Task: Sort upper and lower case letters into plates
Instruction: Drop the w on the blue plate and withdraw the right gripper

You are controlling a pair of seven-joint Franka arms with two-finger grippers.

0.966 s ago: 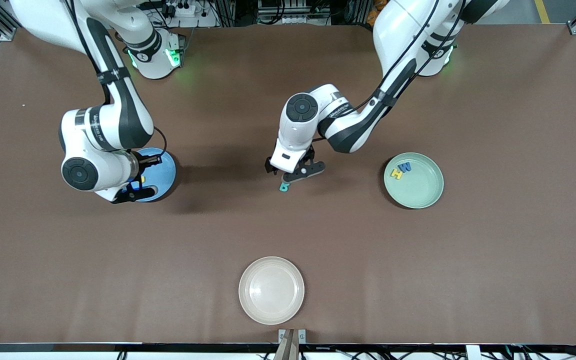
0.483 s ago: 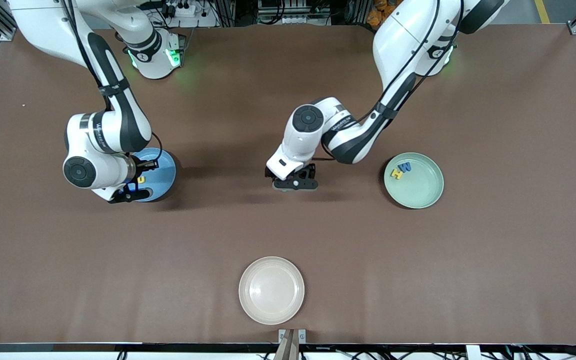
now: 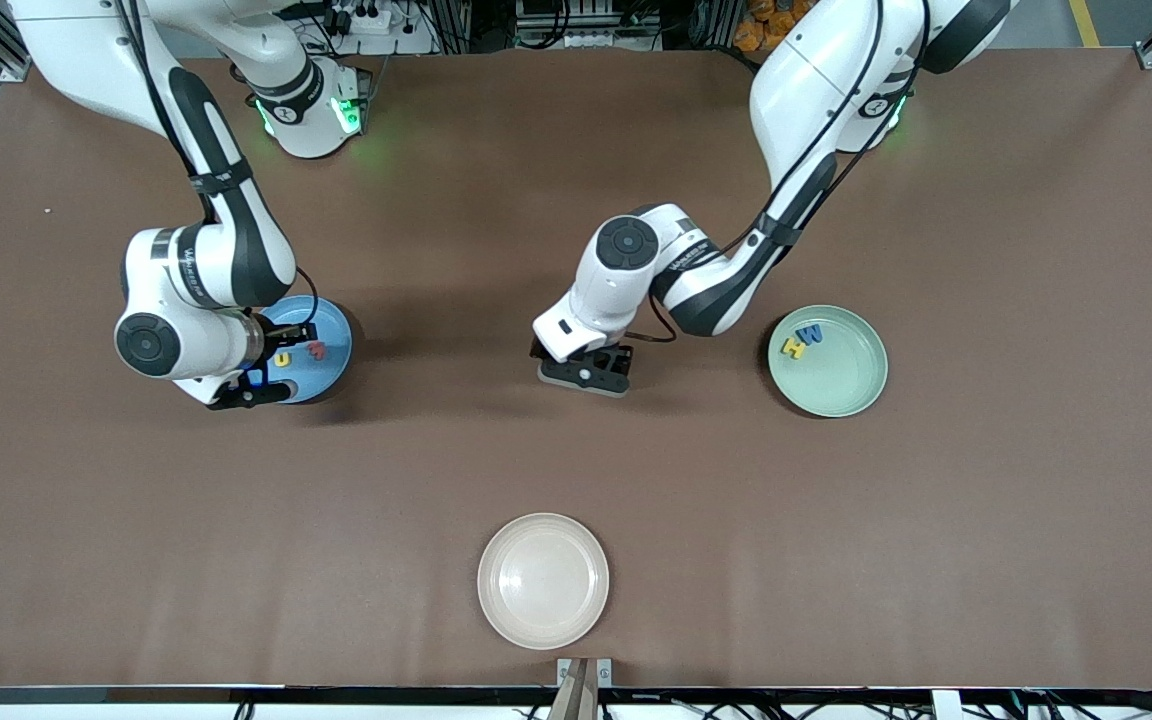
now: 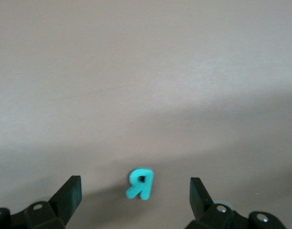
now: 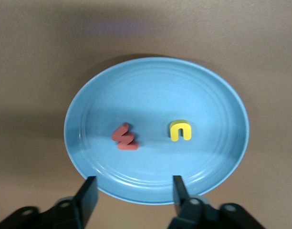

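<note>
A teal letter [image 4: 140, 184] lies flat on the bench [image 3: 986, 520], between the spread fingers of the left gripper [image 4: 135, 195]. The right gripper [image 5: 133, 192], also spread, hangs over the blue plate [image 5: 213, 95] holding red [image 5: 125, 137] and yellow [image 5: 180, 130] letters.

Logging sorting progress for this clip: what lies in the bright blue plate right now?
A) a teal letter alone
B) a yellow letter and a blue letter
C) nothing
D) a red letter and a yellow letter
D: the right wrist view shows a red letter and a yellow letter lying apart in the blue plate, with the open right gripper over its rim.
</note>
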